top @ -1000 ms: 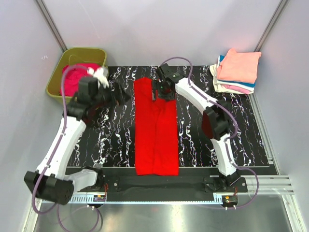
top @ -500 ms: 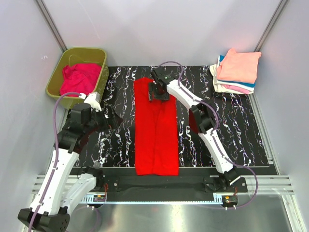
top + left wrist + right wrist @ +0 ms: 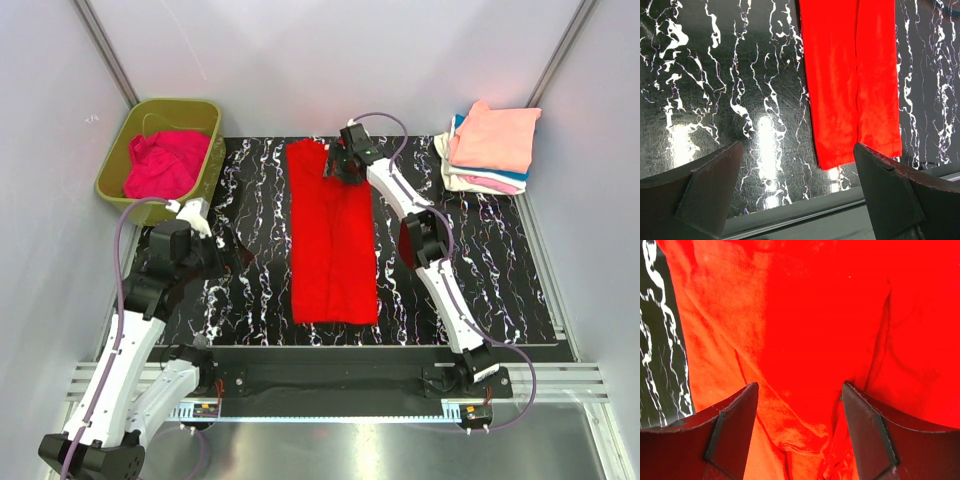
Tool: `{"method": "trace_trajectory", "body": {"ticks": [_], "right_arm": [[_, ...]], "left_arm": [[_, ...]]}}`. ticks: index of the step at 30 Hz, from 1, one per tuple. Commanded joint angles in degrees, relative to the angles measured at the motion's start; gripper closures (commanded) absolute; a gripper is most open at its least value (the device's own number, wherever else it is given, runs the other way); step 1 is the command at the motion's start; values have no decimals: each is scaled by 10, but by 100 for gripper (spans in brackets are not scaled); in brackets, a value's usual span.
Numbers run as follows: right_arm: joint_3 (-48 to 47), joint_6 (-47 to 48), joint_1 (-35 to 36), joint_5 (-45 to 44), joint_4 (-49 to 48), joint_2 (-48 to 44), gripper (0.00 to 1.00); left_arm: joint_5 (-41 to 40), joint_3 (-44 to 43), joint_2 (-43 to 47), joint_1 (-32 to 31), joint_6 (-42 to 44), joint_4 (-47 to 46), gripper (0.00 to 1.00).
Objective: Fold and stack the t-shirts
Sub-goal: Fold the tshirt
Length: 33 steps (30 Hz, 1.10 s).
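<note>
Noted: bright red soft cloth t-shirt [image 3: 333, 240] lies as long folded strip mid black marbled worktop [image 3: 500, 260]. Limp, light, prob. sags: grip far-end corners. Jaws apart on left tool [image 3: 797, 147], beside cloth, and right tool [image 3: 800, 390], over far end.

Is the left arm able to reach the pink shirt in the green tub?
Probably yes. The pink shirt lies uncovered in the tub, near the left fingers, which are open and empty.

Robot lab test cell. Plain white panel walls [image 3: 330, 60] box in a black marble-patterned desk [image 3: 500, 280]. Metal frame posts [image 3: 108, 55] stand in the corners. Cabled left arm [image 3: 130, 330] and right arm [image 3: 450, 300] are bolted to a rail [image 3: 330, 382] at the near edge.
</note>
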<state>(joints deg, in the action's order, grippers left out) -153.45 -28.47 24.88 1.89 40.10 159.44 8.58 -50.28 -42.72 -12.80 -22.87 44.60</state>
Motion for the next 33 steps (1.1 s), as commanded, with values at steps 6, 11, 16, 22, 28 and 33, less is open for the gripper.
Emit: {"method": "trace_trajectory", "body": {"ticks": [6, 11, 16, 22, 28, 33], "right_arm": [[39, -17, -4, 0, -62, -61, 18], [43, 12, -8, 21, -55, -162, 13], [194, 27, -10, 6, -36, -333, 11], [656, -24, -10, 31, -178, -646, 1], [923, -76, -7, 105, -100, -825, 0], [1070, -125, 25, 137, -71, -935, 8]], "left_arm": [[39, 37, 18, -1, -24, -15, 1], [70, 49, 18, -18, -49, -28, 1], [-61, -16, 6, -70, -56, 15, 1], [-146, 83, 62, -72, -103, -138, 1], [34, 93, -99, -112, -145, -171, 15], [-44, 130, -170, -230, -203, -197, 24]]}}
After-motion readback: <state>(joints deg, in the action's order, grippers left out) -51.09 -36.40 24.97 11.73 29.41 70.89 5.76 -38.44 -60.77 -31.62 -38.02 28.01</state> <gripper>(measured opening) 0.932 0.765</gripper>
